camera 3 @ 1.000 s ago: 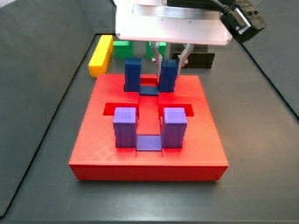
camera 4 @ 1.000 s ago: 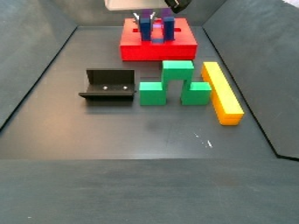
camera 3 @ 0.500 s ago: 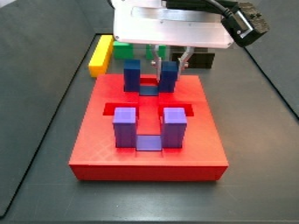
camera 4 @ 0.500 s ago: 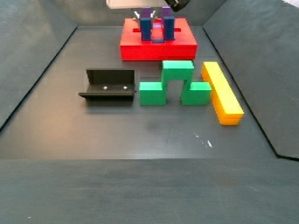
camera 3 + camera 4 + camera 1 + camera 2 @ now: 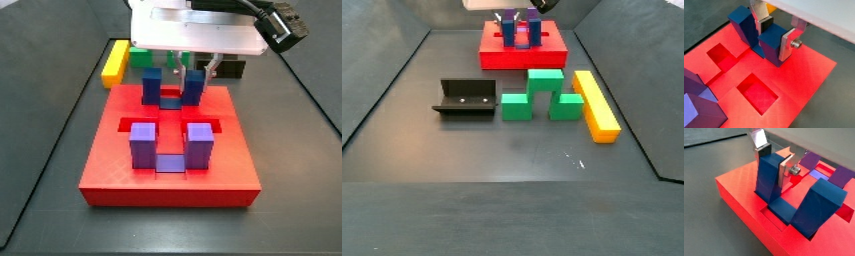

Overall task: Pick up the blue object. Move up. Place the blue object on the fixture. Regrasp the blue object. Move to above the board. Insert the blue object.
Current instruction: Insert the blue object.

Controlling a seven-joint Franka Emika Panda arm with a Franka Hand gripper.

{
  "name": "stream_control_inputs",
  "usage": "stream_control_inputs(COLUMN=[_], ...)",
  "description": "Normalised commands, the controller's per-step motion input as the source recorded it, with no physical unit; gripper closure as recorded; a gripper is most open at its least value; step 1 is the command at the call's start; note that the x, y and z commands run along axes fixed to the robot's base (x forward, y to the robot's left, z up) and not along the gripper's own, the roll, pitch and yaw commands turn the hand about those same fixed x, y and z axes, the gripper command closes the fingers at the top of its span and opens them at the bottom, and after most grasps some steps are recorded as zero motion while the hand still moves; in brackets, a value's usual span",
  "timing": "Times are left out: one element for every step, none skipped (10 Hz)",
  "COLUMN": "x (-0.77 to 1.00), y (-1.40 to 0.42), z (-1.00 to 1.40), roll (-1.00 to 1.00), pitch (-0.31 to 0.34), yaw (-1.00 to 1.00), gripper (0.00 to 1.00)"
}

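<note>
Blue object (image 5: 794, 203) upright on the board (image 5: 741, 193), prongs up, its base sunk into a slot of the red top; in a side view it sits at upper centre of frame (image 5: 171, 85), at the board's far end. One prong is clamped between the silver finger plates; the gripper (image 5: 769, 31) is narrow, closed on that prong, the other prong standing free beside it. Holding a single prong likely leaves the U's base clear to enter the slot. Judged: insertion step, near its end; whether fully seated cannot be told.

Purple piece (image 5: 166, 146) stands likewise prongs-up in the near part of the board, lower centre of that side view. Open recesses (image 5: 757, 92) show in the red top between the two.

Off the board, in a side view: fixture (image 5: 466, 99) at centre left, green stepped block (image 5: 543, 95) at centre, yellow bar (image 5: 596, 103) to its right. All lie apart from the board.

No brand, label or writing legible anywhere.
</note>
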Motion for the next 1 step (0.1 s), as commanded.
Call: stream_control_inputs(x=[0.00], y=[-0.03], z=[-0.19], roll=[-0.04], pitch=[0.000], yaw=[0.00], gripper=[1.00])
